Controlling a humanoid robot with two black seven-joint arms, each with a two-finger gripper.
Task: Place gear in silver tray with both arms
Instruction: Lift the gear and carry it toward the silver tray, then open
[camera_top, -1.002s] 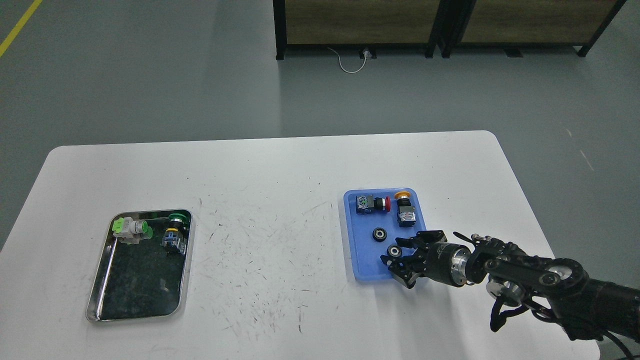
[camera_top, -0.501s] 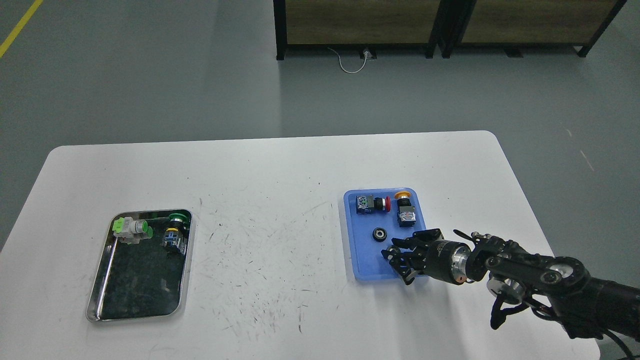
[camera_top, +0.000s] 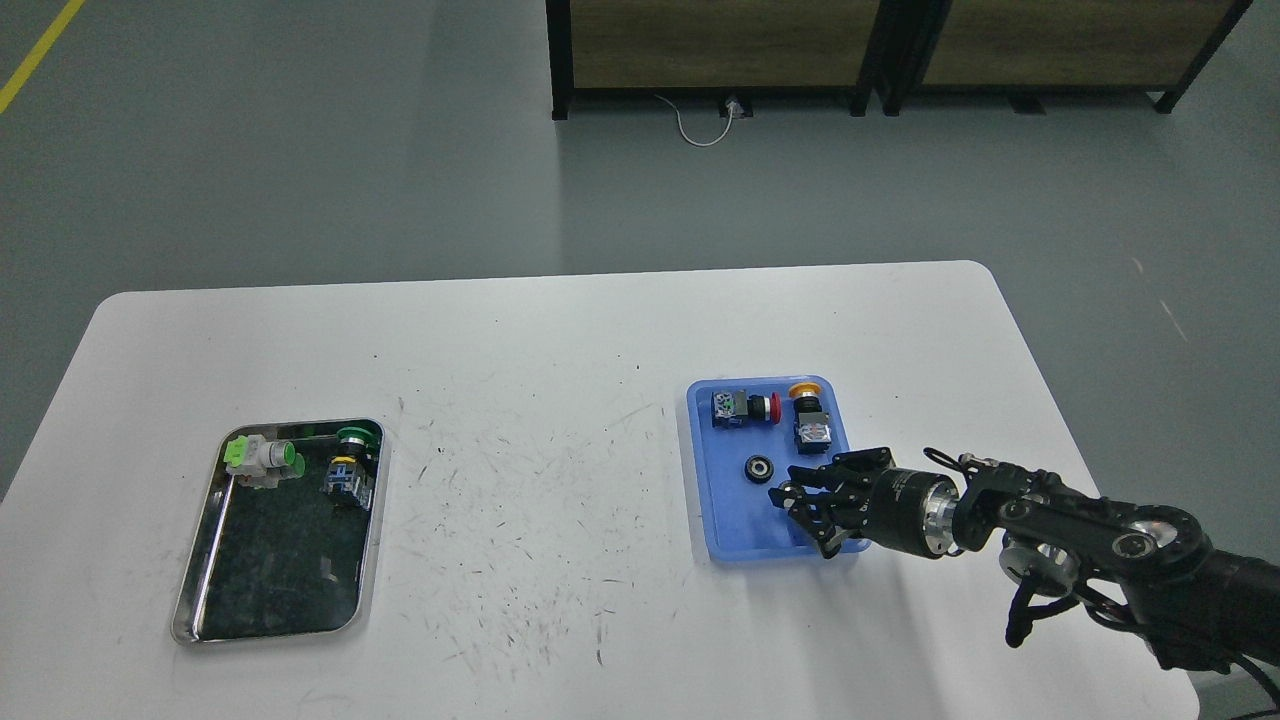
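Note:
The silver tray (camera_top: 373, 540) lies at the table's left and holds two switch parts at its far end. A small black gear (camera_top: 757, 468) lies in the blue tray (camera_top: 728, 520) at the right. My right gripper (camera_top: 786, 497) reaches in from the lower right over the blue tray's near half. Its fingers are drawn together on a second small gear, which is mostly hidden between them. My left arm is out of view.
The silver tray holds a green-and-white push button (camera_top: 262, 458) and a green-capped switch (camera_top: 348, 468). The blue tray holds a red-button switch (camera_top: 745, 408) and a yellow-button switch (camera_top: 810, 422). The scratched white table (camera_top: 540, 480) lies between the trays.
My right gripper's fingers have closed around the nearer gear in the blue tray. The gripper has drawn slightly right and up. The other gear and both trays have not moved.

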